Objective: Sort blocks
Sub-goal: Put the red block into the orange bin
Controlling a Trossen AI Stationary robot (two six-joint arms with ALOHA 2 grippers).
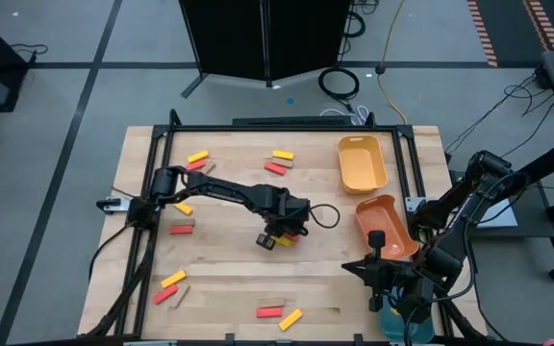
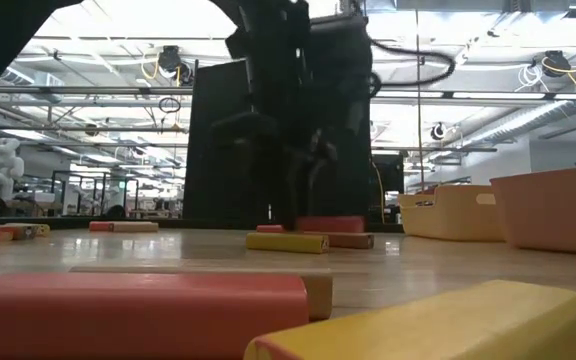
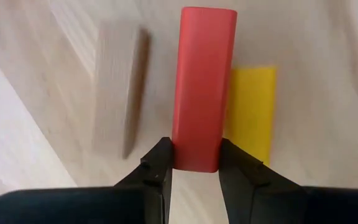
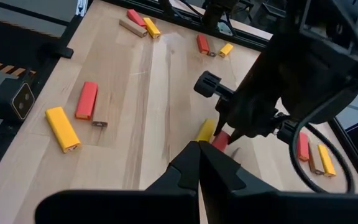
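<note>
My left gripper (image 1: pixel 277 236) reaches to the table's middle and is shut on a red block (image 3: pixel 204 81). A tan block (image 3: pixel 114 93) and a yellow block (image 3: pixel 250 106) lie on the wood on either side of the red block. In the low view the red block (image 2: pixel 330 224) shows over a tan block (image 2: pixel 350 240), beside a yellow one (image 2: pixel 288 242). Other red, yellow and tan blocks lie in small groups around the table (image 1: pixel 197 159) (image 1: pixel 279 161) (image 1: pixel 171 285) (image 1: pixel 279 313). My right gripper (image 4: pixel 197 148) is shut and empty, at the table's right near corner (image 1: pixel 354 267). My left gripper (image 3: pixel 196 155) pinches the red block's two long sides at its near end (image 3: pixel 196 163) between its two fingers. The fingers (image 3: pixel 160 158) point down at the table and lie along the block. The block overlaps the yellow one's edge and seems a little above the wood; I cannot tell for sure.
A yellow tray (image 1: pixel 362 141) stands at the back right, an orange tray (image 1: pixel 364 213) in front of it, and a teal one (image 1: pixel 390 325) at the near right corner under my right arm. Bare wood lies between the block groups.
</note>
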